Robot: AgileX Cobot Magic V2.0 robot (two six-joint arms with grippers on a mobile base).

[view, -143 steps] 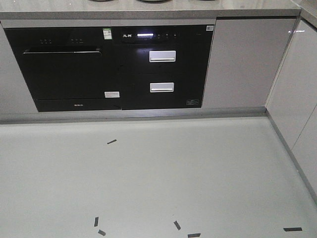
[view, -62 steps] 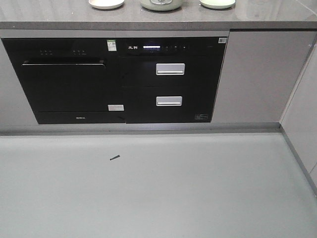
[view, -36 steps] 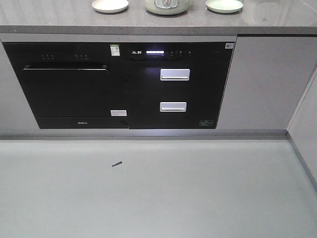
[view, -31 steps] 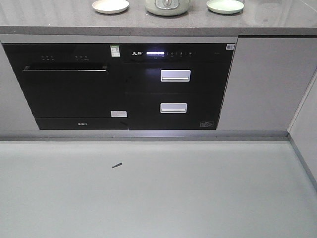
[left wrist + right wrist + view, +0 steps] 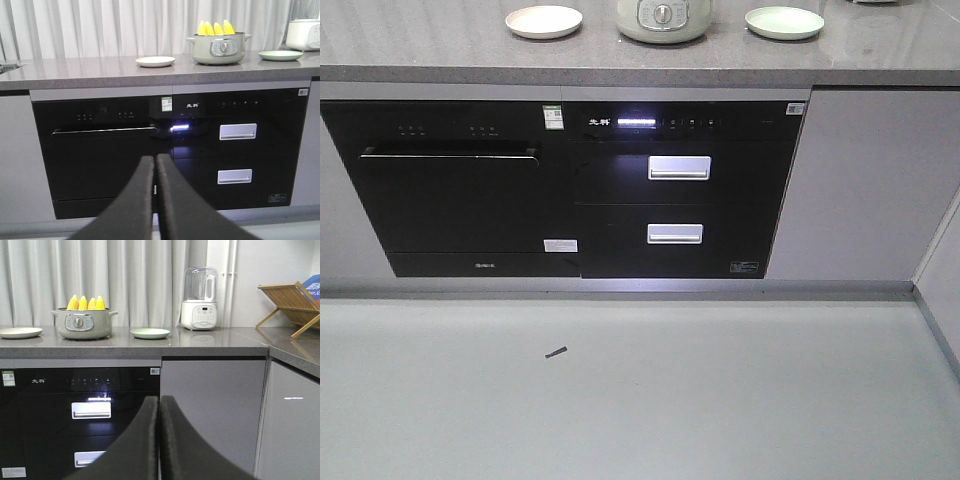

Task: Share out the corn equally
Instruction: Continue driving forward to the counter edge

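The corn [image 5: 215,27] stands in a pale green pot [image 5: 218,49] on the grey tabletop [image 5: 420,50], four yellow cobs side by side in a row. Each cob has its long axis upright and its tapered tip pointing up. Only the upper parts show above the rim, and the lower ends are hidden inside the pot. The pot sits between two plates that each lie apart from it: a cream plate [image 5: 544,21] on the robot's left and a light green plate [image 5: 784,22] on its right. Neither plate has anything on it. Further to the right on the tabletop stands a white blender [image 5: 200,299] with a clear jug, and beyond it a wooden dish rack [image 5: 295,305] sits on the side run. Below the tabletop are a black oven [image 5: 460,200] and, just beside it, a black drawer unit [image 5: 675,200] with two silver handles and a lit display. A small strip of black tape [image 5: 556,352] lies on the grey floor [image 5: 720,400] in front. The left hand [image 5: 155,159] is closed, its two dark fingers pressed together with nothing between them, and it hangs well short of the tabletop. The right hand [image 5: 159,399] is likewise closed on nothing, level with the cabinet fronts.
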